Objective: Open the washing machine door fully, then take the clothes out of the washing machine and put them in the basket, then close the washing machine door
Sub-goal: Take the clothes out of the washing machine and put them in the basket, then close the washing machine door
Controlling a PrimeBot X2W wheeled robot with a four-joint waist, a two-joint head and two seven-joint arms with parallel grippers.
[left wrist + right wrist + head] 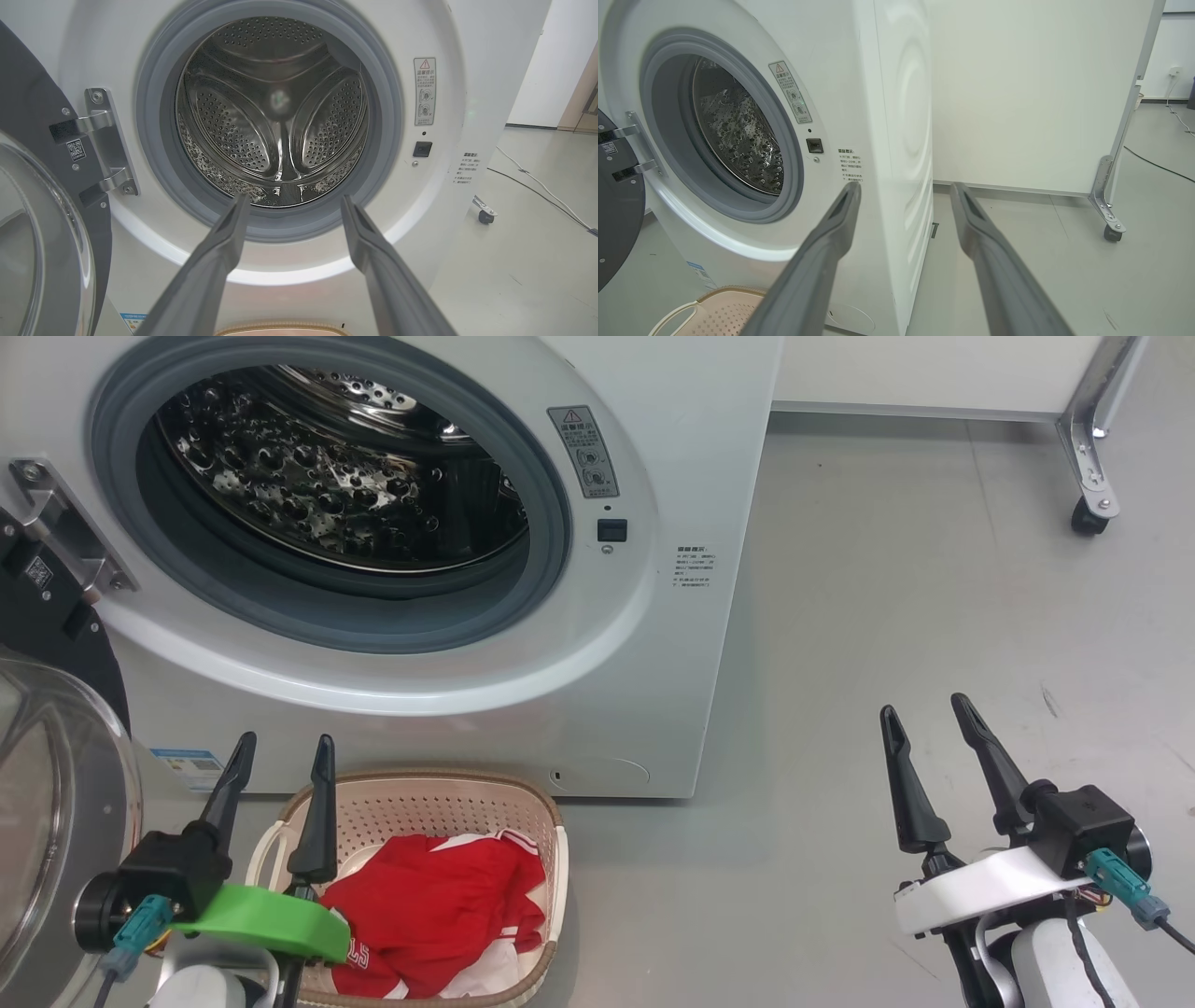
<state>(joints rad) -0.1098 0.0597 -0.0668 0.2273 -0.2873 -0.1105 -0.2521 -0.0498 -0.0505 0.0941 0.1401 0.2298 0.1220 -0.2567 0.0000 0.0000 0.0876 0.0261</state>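
Observation:
The white washing machine [653,644] stands in front of me with its steel drum [275,116] bare inside. The washing machine door [47,784] hangs swung out at the far left, its glass bowl facing me; the left wrist view has the door [42,233] at its left edge. On the floor before the machine, the cream basket [551,831] holds the red and white clothes [439,905]. My left gripper [285,747] is open above the basket's left rim, empty. My right gripper [929,714] is open over the bare floor to the right, empty.
A white panel on a metal bracket with a caster wheel [1088,513] stands at the back right. Grey floor [915,597] spreads to the right of the machine. Cables [537,186] lie on the floor further right.

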